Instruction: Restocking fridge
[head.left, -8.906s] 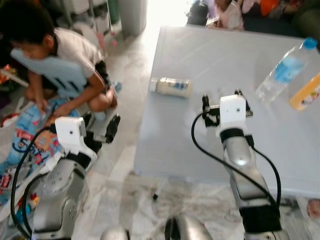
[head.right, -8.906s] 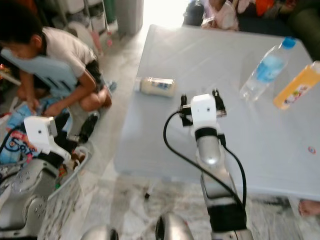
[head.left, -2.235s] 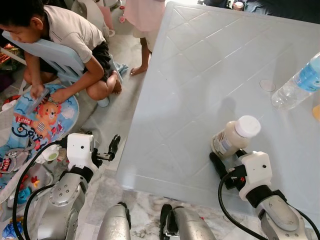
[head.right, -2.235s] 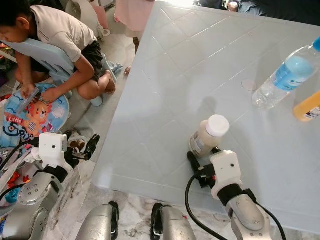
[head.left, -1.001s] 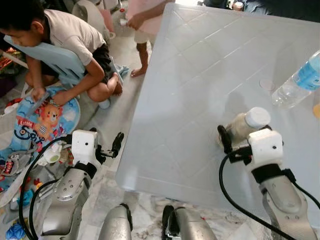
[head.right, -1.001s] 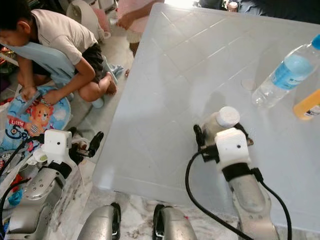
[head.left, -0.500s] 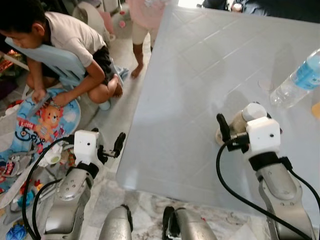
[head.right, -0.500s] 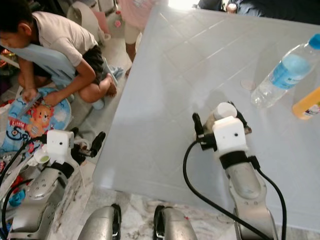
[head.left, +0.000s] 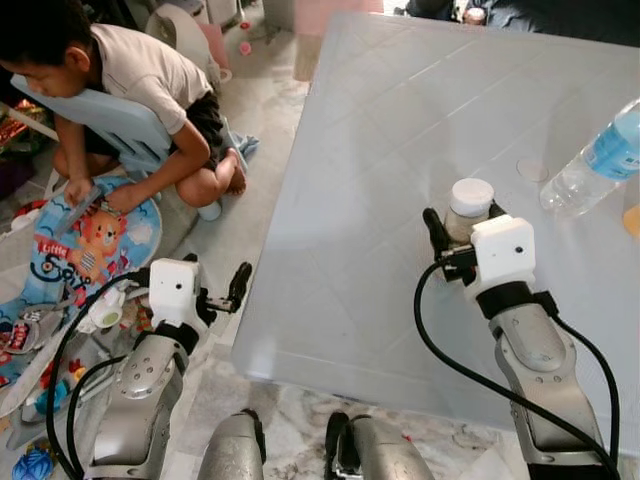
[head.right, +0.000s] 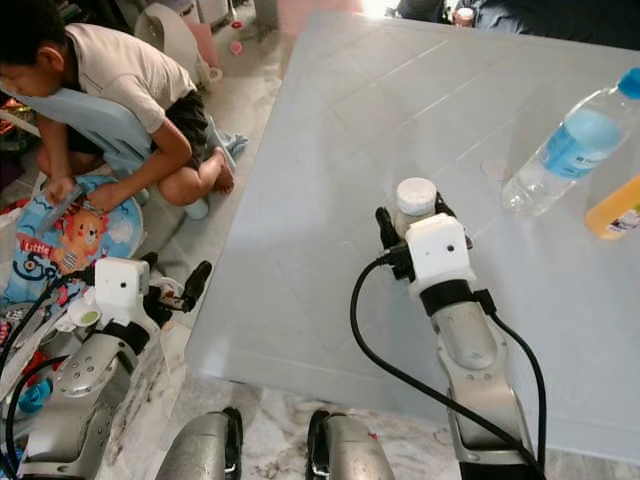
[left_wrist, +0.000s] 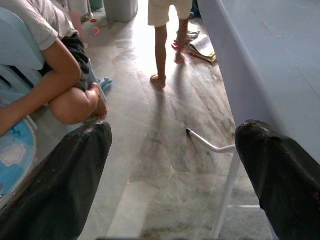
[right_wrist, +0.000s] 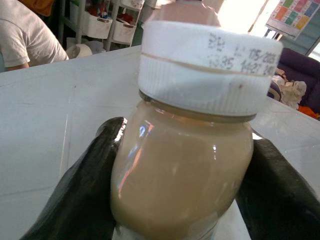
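Note:
A small bottle of beige drink (head.left: 468, 203) with a white screw cap stands upright over the pale grey table (head.left: 370, 120), near its front middle. My right gripper (head.left: 458, 222) is shut on its body, and the right wrist view shows a black finger (right_wrist: 82, 192) pressed on each side of the bottle (right_wrist: 182, 170). Whether the bottle's base touches the table is hidden. My left gripper (head.left: 236, 288) hangs beside the table's left edge over the floor, and its two fingers (left_wrist: 55, 185) stand wide open on nothing.
A water bottle (head.left: 592, 167) and an orange bottle (head.right: 612, 212) stand at the table's right. A person (head.left: 120, 85) crouches on the floor to the left by a play mat (head.left: 65, 250). Another person's bare legs (left_wrist: 162, 45) stand past the table leg (left_wrist: 227, 185).
My right gripper has turned the beige bottle from tilted to upright and carried it a little forward and left. The standing person at the far left corner has almost left the eye views.

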